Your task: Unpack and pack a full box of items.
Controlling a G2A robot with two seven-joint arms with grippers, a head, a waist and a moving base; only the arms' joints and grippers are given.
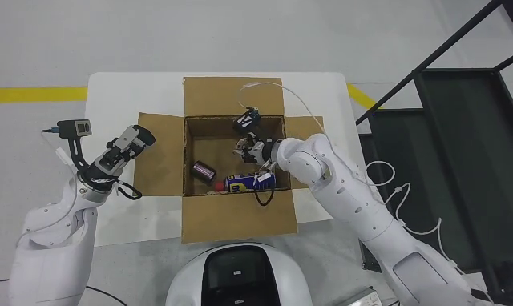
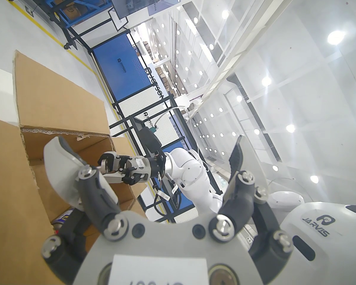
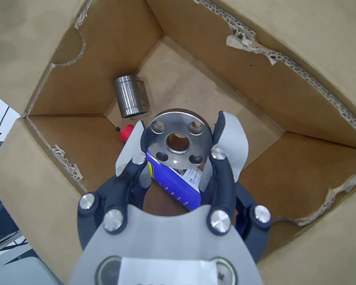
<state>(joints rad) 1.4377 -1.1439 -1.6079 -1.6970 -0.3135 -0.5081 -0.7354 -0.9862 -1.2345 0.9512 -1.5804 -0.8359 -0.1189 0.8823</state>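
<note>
- The cardboard box (image 1: 160, 154) stands on the white desk (image 1: 120, 98) with all four flaps folded outward and its top open.
- The right pincer (image 3: 178, 137) is down inside the box, its two fingers pinching a round metal flange (image 3: 178, 126) by opposite edges.
- The metal flange has a central bore and four smaller holes around it. It is held flat-faced toward the wrist camera, down near the box floor and beside the spray can.
- In the top view the right pincer (image 1: 250, 148) sits over the middle of the box, a little toward the far wall.
- A blue and yellow spray can (image 3: 178, 182) lies on its side on the box floor along the near wall, seen from above at (image 1: 240, 181). Its red cap (image 3: 127, 131) points toward a corner.
- A short metal cylinder (image 3: 130, 96) lies on its side on the floor close to that same corner, near the red cap but apart from it.
- The left pincer (image 2: 149, 149) has its fingers spread wide with nothing between them.
- Seen from above, the left pincer (image 1: 132, 142) is outside the box, at the outer edge of the left flap above the desk, tilted upward.
</note>
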